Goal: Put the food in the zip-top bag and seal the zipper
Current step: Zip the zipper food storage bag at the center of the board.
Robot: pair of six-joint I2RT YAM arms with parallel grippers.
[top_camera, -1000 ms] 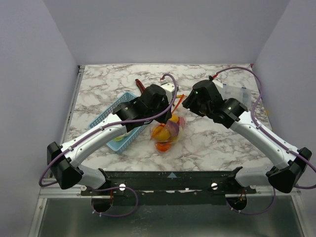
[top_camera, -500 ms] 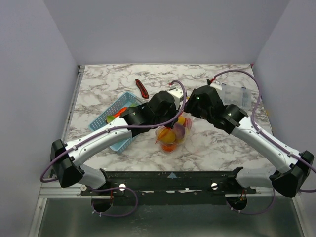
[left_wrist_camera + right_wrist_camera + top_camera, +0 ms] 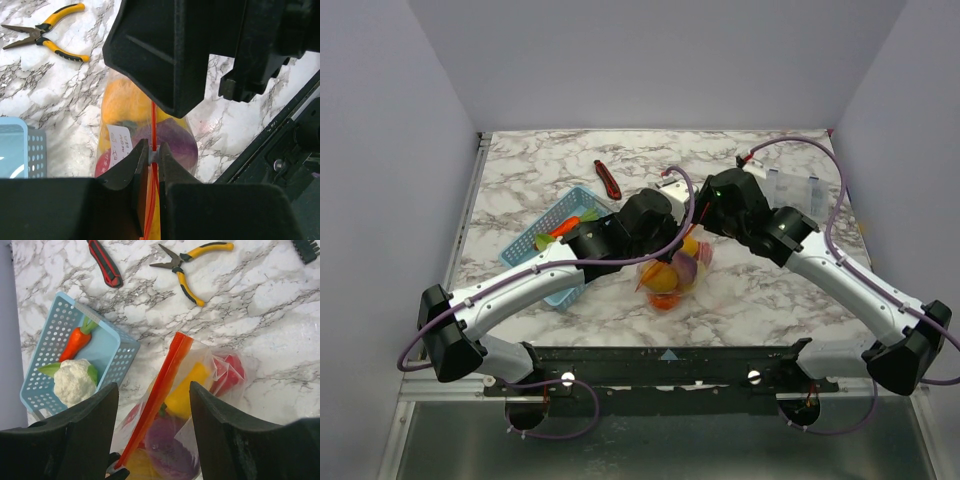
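Zip-top bag [image 3: 672, 272], clear crinkly plastic, hung above marbled table [image 3: 745, 292] between both arms. Glossy toy foods [image 3: 186, 390] inside: yellow, purple, red. Thin orange-red zipper strip [image 3: 161, 386] ran along bag mouth. Left gripper [image 3: 154, 155] clamped tight on zipper strip. Right gripper [image 3: 152, 390] fingers spread wide, straddling strip, not touching. Orange carrot [image 3: 75, 342] and white cauliflower [image 3: 72, 382] lay in blue perforated basket [image 3: 122, 365] beside bag.
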